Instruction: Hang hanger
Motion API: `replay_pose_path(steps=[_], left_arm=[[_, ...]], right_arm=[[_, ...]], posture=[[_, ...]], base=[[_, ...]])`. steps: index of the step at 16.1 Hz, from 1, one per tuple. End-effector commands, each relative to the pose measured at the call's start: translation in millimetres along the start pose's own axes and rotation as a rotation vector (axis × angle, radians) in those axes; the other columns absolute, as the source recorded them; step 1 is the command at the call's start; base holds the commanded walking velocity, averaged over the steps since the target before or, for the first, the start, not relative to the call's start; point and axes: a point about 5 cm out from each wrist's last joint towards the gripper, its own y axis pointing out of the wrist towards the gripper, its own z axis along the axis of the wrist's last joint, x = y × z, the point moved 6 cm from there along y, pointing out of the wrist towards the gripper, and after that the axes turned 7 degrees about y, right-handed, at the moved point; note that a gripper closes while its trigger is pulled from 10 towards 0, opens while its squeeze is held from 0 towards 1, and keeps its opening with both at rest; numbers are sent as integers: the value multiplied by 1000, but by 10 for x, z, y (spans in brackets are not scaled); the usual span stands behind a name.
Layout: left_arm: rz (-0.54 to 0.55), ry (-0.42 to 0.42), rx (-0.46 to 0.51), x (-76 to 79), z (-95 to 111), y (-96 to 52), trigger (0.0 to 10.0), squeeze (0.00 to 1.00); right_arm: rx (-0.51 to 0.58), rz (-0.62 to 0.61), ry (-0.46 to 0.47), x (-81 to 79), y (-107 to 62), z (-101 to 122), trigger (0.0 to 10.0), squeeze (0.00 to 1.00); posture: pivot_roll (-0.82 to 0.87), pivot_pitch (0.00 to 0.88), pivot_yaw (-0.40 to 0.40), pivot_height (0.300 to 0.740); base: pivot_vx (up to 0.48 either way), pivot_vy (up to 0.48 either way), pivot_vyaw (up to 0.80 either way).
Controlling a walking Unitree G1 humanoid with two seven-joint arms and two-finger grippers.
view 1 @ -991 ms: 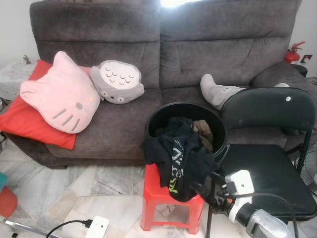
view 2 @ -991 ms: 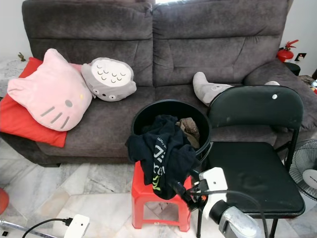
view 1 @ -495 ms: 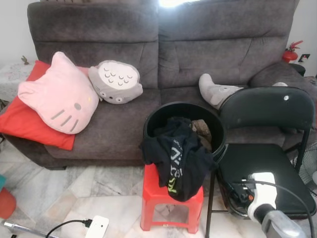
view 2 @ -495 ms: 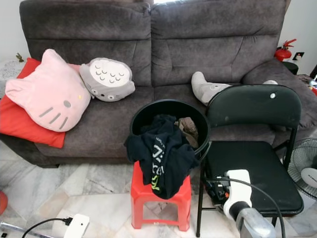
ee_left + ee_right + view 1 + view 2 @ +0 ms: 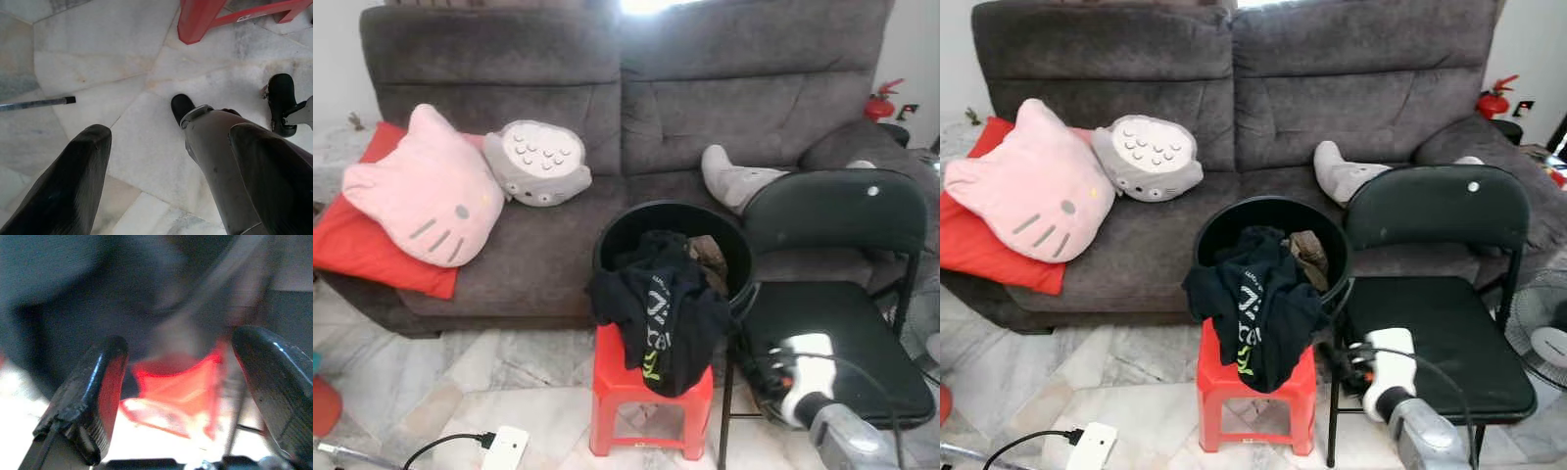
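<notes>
The right gripper [image 5: 1340, 356], fingers apart and holding nothing, hovers beside the red stool [image 5: 1252, 397] bearing a black bucket [image 5: 1268, 220] draped with dark clothing [image 5: 1253, 308]; the left gripper [image 5: 166, 181] hangs spread above marble floor [image 5: 98, 63].

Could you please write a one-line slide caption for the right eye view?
Right gripper open beside a black bucket of clothes on a red stool, before a grey sofa.
</notes>
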Motion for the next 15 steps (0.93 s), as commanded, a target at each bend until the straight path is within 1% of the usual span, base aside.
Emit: replay_pose_path(steps=[1, 2, 3, 5, 7, 8, 9, 10, 11, 13, 15], left_arm=[[17, -2, 0, -45, -20, -8, 10000, 0], [18, -2, 0, -48, -23, -9, 10000, 0], [19, -2, -1, -52, -26, -10, 10000, 0], [18, 1, -2, -56, -32, -12, 10000, 0], [17, 6, -4, -59, -39, -13, 10000, 0], [16, 11, -5, -61, -41, -14, 10000, 0], [14, 16, -6, -63, -44, -15, 10000, 0], [14, 18, -6, -62, -45, -15, 10000, 0], [12, 21, -5, -62, -46, -16, 10000, 0], [13, 23, -5, -65, -47, -16, 10000, 0], [14, 24, -6, -69, -50, -17, 10000, 0]], right_arm=[[-15, 72, 0, -72, 13, -24, 10000, 0], [-25, 113, -11, -99, 20, -46, 10000, 0], [-32, 105, -24, -45, 38, -65, 10000, 0], [-32, 106, -48, -17, 39, -61, 10000, 0], [-32, 71, -64, 64, 15, -74, 10000, 0], [-14, 50, -63, 105, 9, -54, 10000, 0], [26, 46, -44, 118, 1, 5, 10000, 0], [35, 60, -41, 103, -1, 20, 10000, 0], [36, 97, -61, 53, -8, 24, 10000, 0], [43, 95, -73, 77, -2, 58, 10000, 0], [54, 66, -97, 132, 14, 116, 10000, 0]], posture=[[-67, 0, 43, 740], [-65, 0, 43, 740], [-60, 0, 46, 740], [-60, 0, 49, 740], [-63, 0, 53, 740], [-65, 0, 54, 740], [-67, 0, 58, 740], [-68, 0, 59, 740], [-68, 0, 61, 740], [-66, 0, 60, 740], [-64, 0, 61, 740]], base=[[0, 0, 0], [0, 0, 0], [0, 0, 0], [0, 0, 0], [0, 0, 0], [0, 0, 0], [0, 0, 0], [0, 0, 0], [0, 0, 0], [0, 0, 0], [0, 0, 0]])
